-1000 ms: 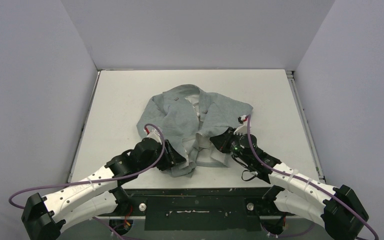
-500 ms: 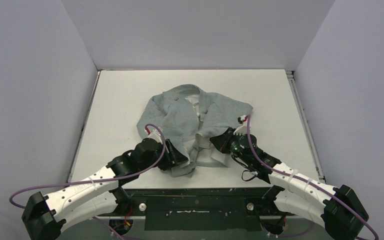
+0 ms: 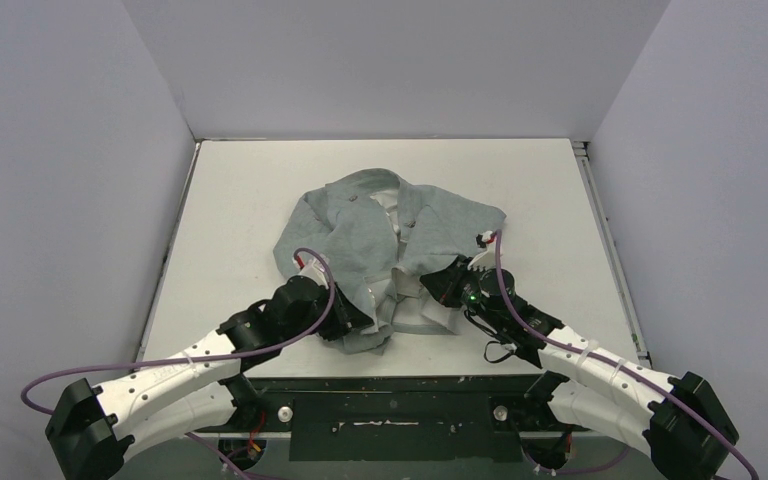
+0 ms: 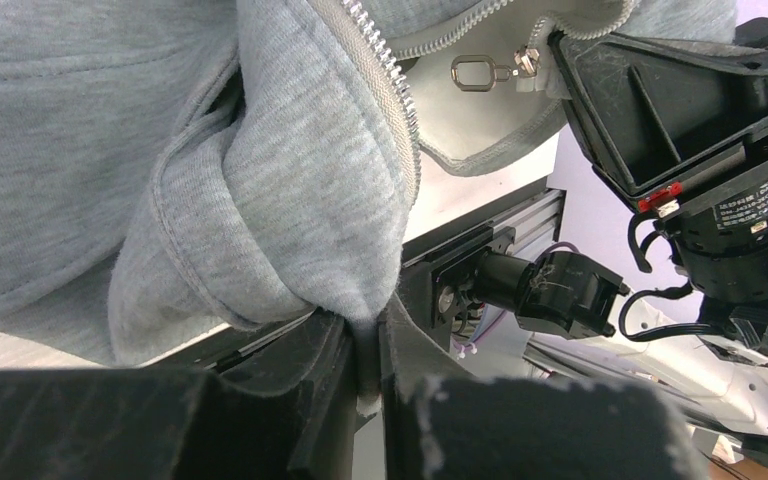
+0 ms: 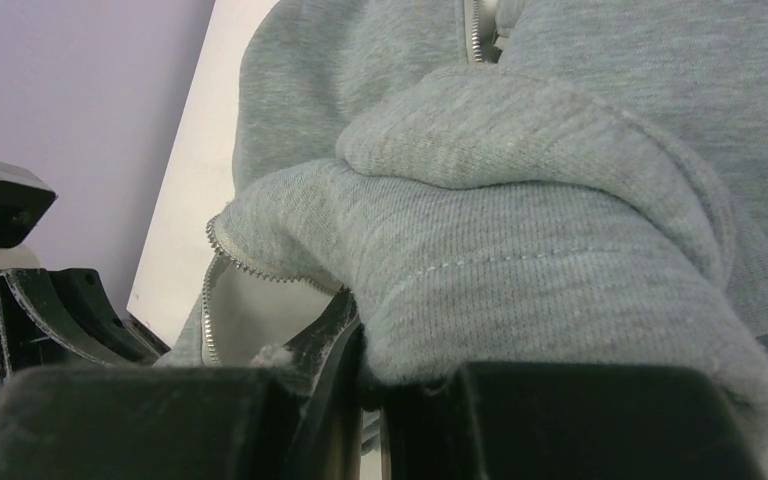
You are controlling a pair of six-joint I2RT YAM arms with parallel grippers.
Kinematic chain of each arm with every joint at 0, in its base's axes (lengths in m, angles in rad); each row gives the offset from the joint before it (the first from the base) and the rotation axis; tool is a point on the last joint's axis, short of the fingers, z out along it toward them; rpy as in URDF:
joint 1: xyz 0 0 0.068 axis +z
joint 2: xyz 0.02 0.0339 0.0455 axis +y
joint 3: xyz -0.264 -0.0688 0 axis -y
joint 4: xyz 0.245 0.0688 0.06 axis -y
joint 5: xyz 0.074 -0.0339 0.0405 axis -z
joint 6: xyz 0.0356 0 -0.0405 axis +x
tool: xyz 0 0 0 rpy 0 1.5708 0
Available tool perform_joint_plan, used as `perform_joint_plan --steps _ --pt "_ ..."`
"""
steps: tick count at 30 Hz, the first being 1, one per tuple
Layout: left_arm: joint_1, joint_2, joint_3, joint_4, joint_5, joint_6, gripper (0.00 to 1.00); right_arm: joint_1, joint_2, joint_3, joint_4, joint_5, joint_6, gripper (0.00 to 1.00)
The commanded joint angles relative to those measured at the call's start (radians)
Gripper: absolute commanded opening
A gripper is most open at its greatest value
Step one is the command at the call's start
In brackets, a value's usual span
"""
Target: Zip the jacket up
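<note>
The light grey jacket (image 3: 390, 235) lies rumpled and unzipped in the middle of the white table (image 3: 240, 200). My left gripper (image 3: 360, 318) is at its near left hem, and in the left wrist view the gripper (image 4: 367, 345) is shut on a pinched fold of the jacket (image 4: 290, 200) beside the pale zipper teeth (image 4: 388, 80). A metal zipper pull (image 4: 475, 72) lies on the pale lining just beyond. My right gripper (image 3: 438, 286) is at the near right hem; in its own view the gripper (image 5: 368, 352) is shut on a thick fold of the jacket (image 5: 520, 250).
The table's near edge and the black aluminium frame (image 4: 480, 230) run on the near side of both grippers. The right arm's body (image 4: 680, 120) is close in front of the left gripper. Grey walls (image 3: 60, 150) enclose the table on three sides.
My left gripper has closed on the hem fold; before it stood partly open around it. The right gripper and the jacket have stayed where they were.
</note>
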State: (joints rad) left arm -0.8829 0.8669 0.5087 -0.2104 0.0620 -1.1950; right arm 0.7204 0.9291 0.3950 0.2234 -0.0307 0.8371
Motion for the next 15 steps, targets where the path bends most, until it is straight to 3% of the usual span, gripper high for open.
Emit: perform_joint_plan --steps 1,6,15 --pt "-0.004 -0.023 -0.017 0.102 0.008 -0.010 0.08 -0.006 -0.024 0.006 0.025 0.008 -0.016 0.00" --pt "-0.004 -0.070 -0.068 0.215 0.004 -0.014 0.02 -0.007 -0.027 0.015 0.023 0.009 -0.023 0.00" --pt "-0.004 -0.162 -0.298 0.845 -0.027 0.080 0.00 -0.013 -0.102 -0.005 0.142 -0.029 -0.023 0.00"
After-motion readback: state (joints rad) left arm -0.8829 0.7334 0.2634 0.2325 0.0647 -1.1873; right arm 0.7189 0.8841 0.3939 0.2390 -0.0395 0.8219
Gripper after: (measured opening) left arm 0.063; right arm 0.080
